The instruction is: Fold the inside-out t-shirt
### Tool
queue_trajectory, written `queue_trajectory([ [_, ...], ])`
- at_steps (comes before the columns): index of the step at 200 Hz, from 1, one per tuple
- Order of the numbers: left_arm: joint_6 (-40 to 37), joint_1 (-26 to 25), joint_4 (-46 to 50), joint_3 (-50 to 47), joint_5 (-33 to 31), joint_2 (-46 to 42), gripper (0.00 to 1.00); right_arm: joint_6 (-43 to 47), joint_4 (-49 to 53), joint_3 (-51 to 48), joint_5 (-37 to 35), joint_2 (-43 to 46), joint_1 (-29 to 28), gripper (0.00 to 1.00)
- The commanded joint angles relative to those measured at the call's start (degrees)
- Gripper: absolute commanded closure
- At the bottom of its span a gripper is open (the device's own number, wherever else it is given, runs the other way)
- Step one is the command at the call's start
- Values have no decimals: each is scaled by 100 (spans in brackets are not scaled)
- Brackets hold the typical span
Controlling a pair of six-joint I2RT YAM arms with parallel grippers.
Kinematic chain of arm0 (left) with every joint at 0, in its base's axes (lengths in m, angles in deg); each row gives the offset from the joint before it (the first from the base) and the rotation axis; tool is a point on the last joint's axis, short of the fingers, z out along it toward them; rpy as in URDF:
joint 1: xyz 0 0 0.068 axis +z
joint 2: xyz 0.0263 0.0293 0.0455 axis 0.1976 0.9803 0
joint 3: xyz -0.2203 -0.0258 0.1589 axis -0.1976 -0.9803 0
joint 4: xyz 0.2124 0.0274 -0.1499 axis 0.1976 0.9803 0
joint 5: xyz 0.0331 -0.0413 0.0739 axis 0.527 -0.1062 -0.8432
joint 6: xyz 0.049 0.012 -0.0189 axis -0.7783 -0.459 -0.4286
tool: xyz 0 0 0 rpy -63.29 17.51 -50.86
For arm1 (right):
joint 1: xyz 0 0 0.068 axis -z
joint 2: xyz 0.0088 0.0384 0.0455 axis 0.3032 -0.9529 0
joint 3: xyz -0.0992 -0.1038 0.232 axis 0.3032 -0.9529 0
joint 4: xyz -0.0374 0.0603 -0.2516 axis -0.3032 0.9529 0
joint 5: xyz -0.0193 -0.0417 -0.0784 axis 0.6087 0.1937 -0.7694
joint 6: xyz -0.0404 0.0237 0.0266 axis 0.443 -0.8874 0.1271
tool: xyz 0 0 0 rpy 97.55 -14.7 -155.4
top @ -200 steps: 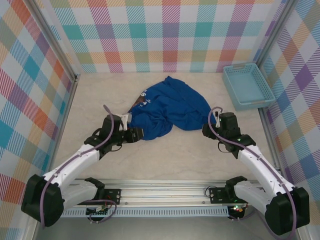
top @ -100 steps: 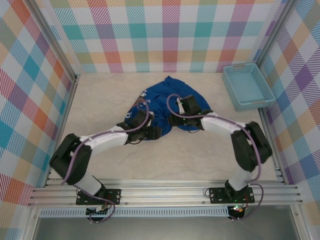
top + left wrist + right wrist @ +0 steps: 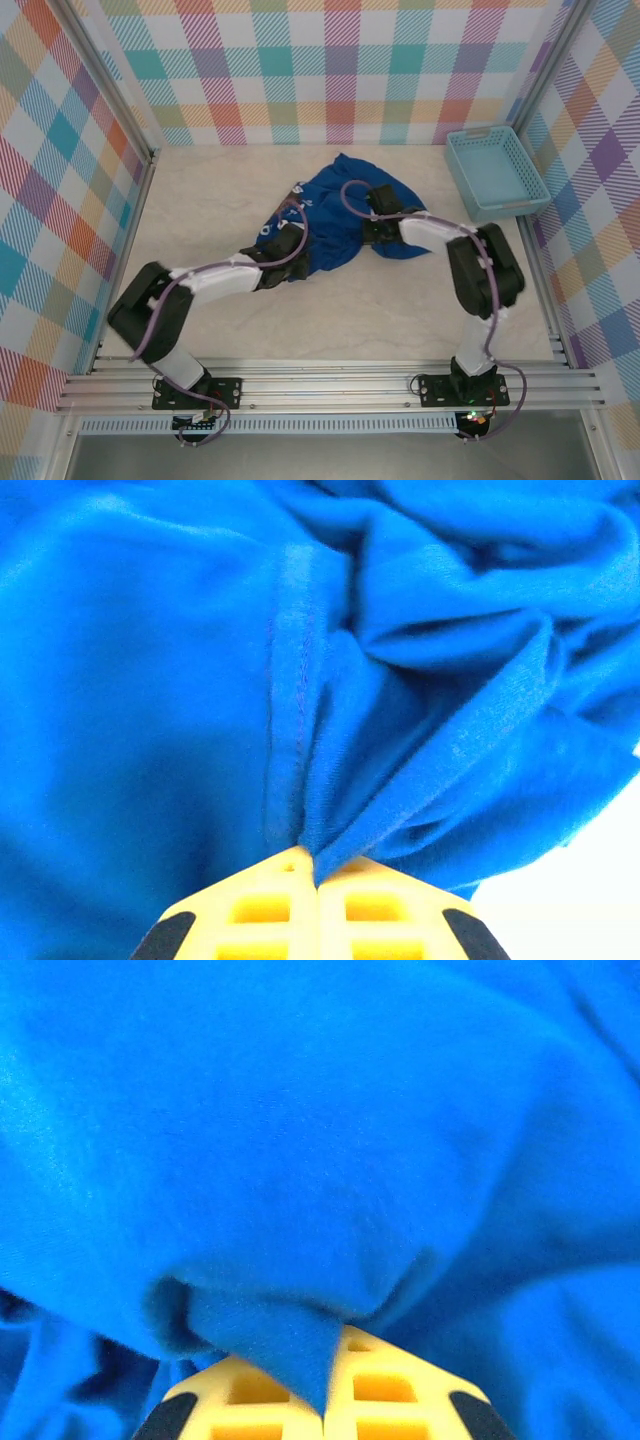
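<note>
The inside-out t-shirt [image 3: 335,198] lies crumpled in a royal-blue heap at the middle of the table, faint white print [image 3: 297,190] on its left part. My left gripper [image 3: 292,242] is at the shirt's lower left edge. In the left wrist view its yellow fingers [image 3: 260,900] are shut on a pinched fold of the t-shirt [image 3: 200,680] next to a stitched seam. My right gripper [image 3: 372,230] sits on the shirt's right side. In the right wrist view the gripper [image 3: 325,1405] is shut on a flap of the t-shirt [image 3: 300,1110] that hangs between its fingertips.
A light-blue lattice basket [image 3: 495,172] stands at the back right against the wall. Checked walls enclose the pale table [image 3: 210,190] on three sides. Both arms stretch inward from the near rail, elbows bent outward.
Both arms swung in toward the shirt's middle. Both grippers went from open to shut on cloth. The shirt has bunched slightly inward.
</note>
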State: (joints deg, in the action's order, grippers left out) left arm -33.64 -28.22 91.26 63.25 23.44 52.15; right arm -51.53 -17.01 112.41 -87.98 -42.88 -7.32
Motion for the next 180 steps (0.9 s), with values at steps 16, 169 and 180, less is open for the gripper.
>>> queue_trajectory([
  [16,18,254,688,-314,-338,-1787,100,10,975,-887,-94,2208,345,95],
  [169,405,954,1381,-375,794,-3036,100,2,947,-1993,1313,3588,270,75],
  [180,418,947,1373,-370,825,-3042,100,46,652,-2022,1474,3560,-27,67],
])
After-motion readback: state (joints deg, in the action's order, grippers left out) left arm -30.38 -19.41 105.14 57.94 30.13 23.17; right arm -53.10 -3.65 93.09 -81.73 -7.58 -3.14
